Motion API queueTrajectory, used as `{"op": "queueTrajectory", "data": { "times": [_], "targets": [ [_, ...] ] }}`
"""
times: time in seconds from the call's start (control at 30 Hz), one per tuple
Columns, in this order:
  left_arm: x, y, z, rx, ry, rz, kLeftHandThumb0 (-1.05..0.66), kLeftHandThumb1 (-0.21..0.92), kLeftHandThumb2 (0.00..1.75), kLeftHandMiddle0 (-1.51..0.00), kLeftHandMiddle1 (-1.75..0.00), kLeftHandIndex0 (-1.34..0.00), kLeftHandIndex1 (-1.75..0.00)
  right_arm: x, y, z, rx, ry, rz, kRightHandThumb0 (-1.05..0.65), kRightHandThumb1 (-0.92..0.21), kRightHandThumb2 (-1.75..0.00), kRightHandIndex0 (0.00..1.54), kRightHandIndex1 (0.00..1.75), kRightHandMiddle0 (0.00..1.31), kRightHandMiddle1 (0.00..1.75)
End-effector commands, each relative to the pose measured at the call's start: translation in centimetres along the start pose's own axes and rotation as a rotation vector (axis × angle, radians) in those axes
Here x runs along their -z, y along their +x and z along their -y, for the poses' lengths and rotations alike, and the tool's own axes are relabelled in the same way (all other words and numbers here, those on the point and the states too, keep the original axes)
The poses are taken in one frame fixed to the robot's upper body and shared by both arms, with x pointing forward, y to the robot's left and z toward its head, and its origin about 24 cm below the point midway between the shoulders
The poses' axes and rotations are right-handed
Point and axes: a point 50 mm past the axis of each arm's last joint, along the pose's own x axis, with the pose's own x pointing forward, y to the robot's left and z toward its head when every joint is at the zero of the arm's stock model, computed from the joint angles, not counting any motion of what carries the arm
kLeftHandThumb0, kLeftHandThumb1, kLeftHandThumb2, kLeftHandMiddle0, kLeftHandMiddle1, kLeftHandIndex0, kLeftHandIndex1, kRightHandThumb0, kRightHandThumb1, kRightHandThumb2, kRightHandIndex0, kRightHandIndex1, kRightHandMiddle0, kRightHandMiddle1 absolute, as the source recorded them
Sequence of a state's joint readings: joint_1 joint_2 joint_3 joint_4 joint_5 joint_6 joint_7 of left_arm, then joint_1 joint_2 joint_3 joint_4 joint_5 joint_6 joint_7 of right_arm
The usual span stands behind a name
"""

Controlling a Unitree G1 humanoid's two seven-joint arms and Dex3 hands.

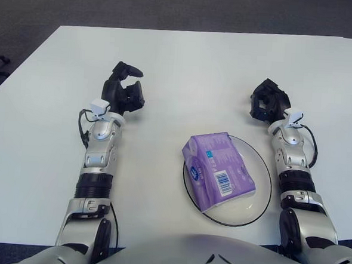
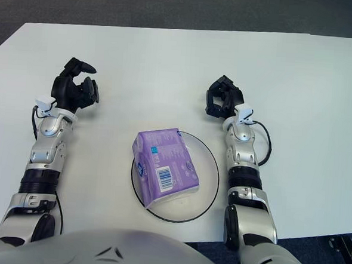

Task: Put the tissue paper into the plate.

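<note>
Nearest the robot, the plate (image 1: 261, 200) sits on the white table (image 1: 186, 61), close to the near edge and a little right of centre. It is a clear dish with a dark rim. The tissue pack (image 1: 219, 170), purple with a white barcode label, lies in the plate, tilted, its upper left corner reaching over the plate's rim on that side. Neither hand touches it.

Just right of the plate runs the right forearm. Farther out, past the plate's far right rim, is the right hand (image 1: 267, 101), its fingers curled in together and holding nothing.

On the left, well apart from the plate, the left forearm stretches away from the body. At its end is the left hand (image 1: 123, 91), raised at the wrist, its fingers loosely parted with a gap between them and nothing in its grasp.
</note>
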State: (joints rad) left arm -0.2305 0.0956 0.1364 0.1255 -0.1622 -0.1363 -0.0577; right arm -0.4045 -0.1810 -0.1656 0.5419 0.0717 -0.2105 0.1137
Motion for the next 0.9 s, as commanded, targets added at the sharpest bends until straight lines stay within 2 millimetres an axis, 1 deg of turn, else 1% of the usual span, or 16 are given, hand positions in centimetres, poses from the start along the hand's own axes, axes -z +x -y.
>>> {"op": "queueTrajectory", "data": {
  "times": [0.0, 0.4, 0.63, 0.87],
  "targets": [
    [4.1, -3.3, 0.3, -0.035, -0.061, -0.167, -0.44, 0.46, 1.14, -1.30, -1.75, -0.50, -1.75, 5.6, -3.7, -0.2, 0.019, 0.056, -0.209, -0.43, -0.47, -1.14, 1.27, 1.75, 0.50, 1.75],
    [5.6, -3.9, 1.2, -0.015, -0.067, -0.183, -0.45, 0.41, 1.20, -1.29, -1.75, -0.54, -1.75, 5.6, -3.7, -0.1, 0.023, 0.037, -0.215, -0.43, -0.47, -1.13, 1.27, 1.75, 0.49, 1.75],
    [6.4, -4.4, 1.1, -0.020, -0.086, -0.201, -0.45, 0.40, 1.22, -1.26, -1.75, -0.55, -1.75, 5.6, -3.7, 0.0, 0.025, 0.044, -0.219, -0.43, -0.47, -1.13, 1.27, 1.75, 0.49, 1.75],
    [6.7, -4.6, 1.2, -0.019, -0.108, -0.208, -0.45, 0.39, 1.22, -1.24, -1.75, -0.55, -1.75, 5.6, -3.8, 0.1, 0.022, 0.046, -0.216, -0.43, -0.47, -1.13, 1.27, 1.75, 0.49, 1.75]
  ]
}}
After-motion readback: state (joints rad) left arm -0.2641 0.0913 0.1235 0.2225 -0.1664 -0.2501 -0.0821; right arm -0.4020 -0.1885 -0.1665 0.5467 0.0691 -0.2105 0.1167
